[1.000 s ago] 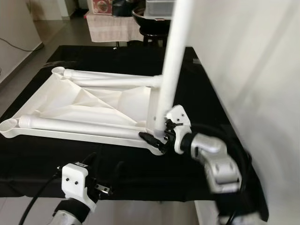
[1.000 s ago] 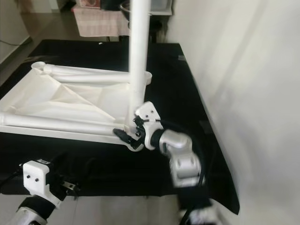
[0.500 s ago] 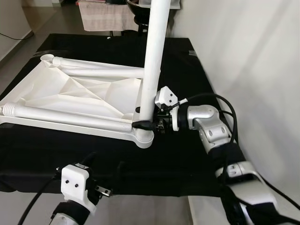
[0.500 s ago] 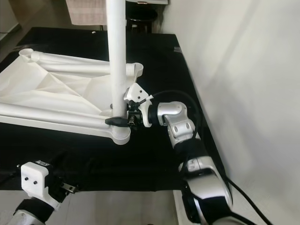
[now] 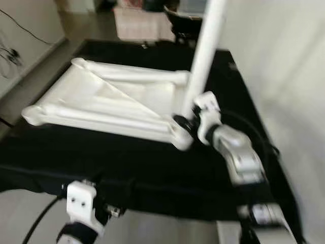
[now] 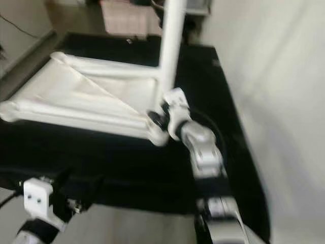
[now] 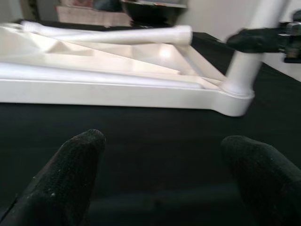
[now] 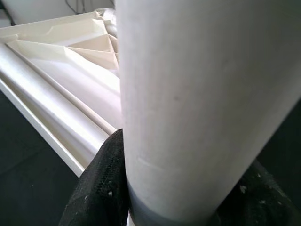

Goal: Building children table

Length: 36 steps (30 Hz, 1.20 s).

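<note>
The white table top (image 5: 101,96) lies upside down on a black cloth (image 5: 152,168). One white leg (image 5: 203,56) stands upright in its near right corner socket (image 5: 182,140). My right gripper (image 5: 184,123) is shut on this leg just above the socket. In the right wrist view its black fingers (image 8: 103,188) press both sides of the leg (image 8: 197,94). Three more white legs lie on the top, two along the far edge (image 5: 137,76) and one along the near edge (image 5: 96,114). My left gripper (image 7: 164,155) hovers low over the cloth at the front, open and holding nothing.
A white wall (image 5: 289,76) runs close along the right side of the cloth. Beyond the far end stand a dark bowl-shaped object (image 5: 183,15) and a patterned cloth (image 5: 137,28). Bare floor (image 5: 30,66) lies to the left.
The whole picture has shifted and blurred, so the camera has moved. My right gripper stays shut on the upright leg at the corner. The left gripper keeps its place at the front.
</note>
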Tool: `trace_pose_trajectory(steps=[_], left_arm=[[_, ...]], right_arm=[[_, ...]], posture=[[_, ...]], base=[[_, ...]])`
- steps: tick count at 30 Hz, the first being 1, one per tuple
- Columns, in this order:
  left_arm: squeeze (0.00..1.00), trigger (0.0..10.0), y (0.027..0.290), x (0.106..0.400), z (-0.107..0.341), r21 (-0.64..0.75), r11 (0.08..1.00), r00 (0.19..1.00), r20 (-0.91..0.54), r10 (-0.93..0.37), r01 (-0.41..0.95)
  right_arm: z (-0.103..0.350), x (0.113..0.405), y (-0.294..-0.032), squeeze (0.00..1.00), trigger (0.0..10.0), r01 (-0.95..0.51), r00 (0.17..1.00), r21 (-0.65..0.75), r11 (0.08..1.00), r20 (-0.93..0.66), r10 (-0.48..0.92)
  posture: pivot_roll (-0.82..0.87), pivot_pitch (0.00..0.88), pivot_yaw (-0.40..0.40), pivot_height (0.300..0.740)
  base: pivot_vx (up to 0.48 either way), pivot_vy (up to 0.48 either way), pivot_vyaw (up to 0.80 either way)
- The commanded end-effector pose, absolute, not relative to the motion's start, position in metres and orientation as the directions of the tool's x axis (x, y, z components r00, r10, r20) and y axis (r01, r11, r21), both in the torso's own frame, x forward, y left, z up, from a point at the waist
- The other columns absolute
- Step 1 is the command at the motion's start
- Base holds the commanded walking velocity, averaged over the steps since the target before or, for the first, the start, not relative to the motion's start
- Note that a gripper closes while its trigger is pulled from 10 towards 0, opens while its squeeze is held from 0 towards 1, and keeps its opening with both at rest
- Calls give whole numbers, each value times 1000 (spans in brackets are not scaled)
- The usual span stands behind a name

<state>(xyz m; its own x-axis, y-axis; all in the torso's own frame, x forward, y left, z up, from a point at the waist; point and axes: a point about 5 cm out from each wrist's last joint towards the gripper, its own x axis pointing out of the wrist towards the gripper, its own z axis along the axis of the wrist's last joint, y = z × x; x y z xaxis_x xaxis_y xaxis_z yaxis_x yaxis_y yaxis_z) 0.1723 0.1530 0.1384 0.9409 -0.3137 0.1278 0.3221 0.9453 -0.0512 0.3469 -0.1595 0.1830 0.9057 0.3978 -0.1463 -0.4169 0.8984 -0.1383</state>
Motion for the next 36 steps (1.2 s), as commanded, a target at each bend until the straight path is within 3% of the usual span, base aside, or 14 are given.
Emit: trace_pose_trajectory(steps=[1,6,7,11,16,17,18,19,20,25,29,31,32,36], left_arm=[[0,10000,154,174,135,-63,941,939,112,-325,333],[0,10000,154,178,133,-62,939,937,111,-330,338],[0,10000,155,179,133,-60,940,939,111,-327,335],[0,10000,156,180,132,-60,944,942,111,-318,326],[0,10000,157,181,131,-61,944,942,109,-316,324],[0,10000,157,182,130,-68,941,941,104,-323,331],[0,10000,157,182,130,-68,941,941,104,-323,331],[0,10000,156,183,130,-73,938,939,100,-330,338],[0,10000,156,183,129,-77,935,936,96,-338,345],[0,10000,155,184,128,-84,930,932,88,-351,358],[0,10000,155,186,126,-112,921,928,75,-366,373],[0,10000,155,186,126,-112,921,928,75,-366,373],[0,10000,154,186,126,-116,919,926,72,-371,377],[0,10000,154,187,126,-115,917,924,65,-378,383]], right_arm=[[157,340,-196,0,10000,-309,923,-221,925,-303,236],[175,350,-229,0,10000,-154,963,-363,919,-263,58],[185,353,-239,1000,10000,-76,975,-403,912,-220,-16],[199,351,-251,1000,10000,61,976,-467,882,-158,-151],[200,345,-252,1000,10000,86,970,-500,862,-157,-188],[200,342,-252,933,10000,88,969,-513,854,-156,-193],[200,342,-252,933,10000,88,969,-513,854,-156,-193],[201,340,-252,196,10000,89,970,-517,852,-150,-193],[201,338,-250,0,10000,89,971,-514,853,-144,-188],[195,332,-243,0,10000,53,973,-511,858,-168,-160],[148,294,-191,0,10000,-327,881,-234,916,-425,206],[148,294,-191,0,10000,-327,881,-234,916,-425,206],[144,285,-169,0,10000,-424,852,-130,896,-395,345],[151,281,-144,0,10000,-543,807,-25,839,-290,514]], posture=[[-69,128,-62,740],[-62,109,-61,740],[-55,103,-66,740],[-50,98,-69,740],[-51,95,-70,740],[-54,94,-68,740],[-54,94,-68,740],[-57,93,-67,740],[-61,91,-67,740],[-65,91,-69,740],[-84,89,-72,740],[-84,89,-72,740],[-85,83,-74,740],[-86,77,-70,740]], base=[[0,0,0],[0,0,0],[0,0,0],[0,0,0],[0,0,0],[0,0,0],[0,0,0],[0,0,0],[0,0,0],[0,0,0],[0,0,0],[0,0,0],[0,0,0],[0,0,0]])
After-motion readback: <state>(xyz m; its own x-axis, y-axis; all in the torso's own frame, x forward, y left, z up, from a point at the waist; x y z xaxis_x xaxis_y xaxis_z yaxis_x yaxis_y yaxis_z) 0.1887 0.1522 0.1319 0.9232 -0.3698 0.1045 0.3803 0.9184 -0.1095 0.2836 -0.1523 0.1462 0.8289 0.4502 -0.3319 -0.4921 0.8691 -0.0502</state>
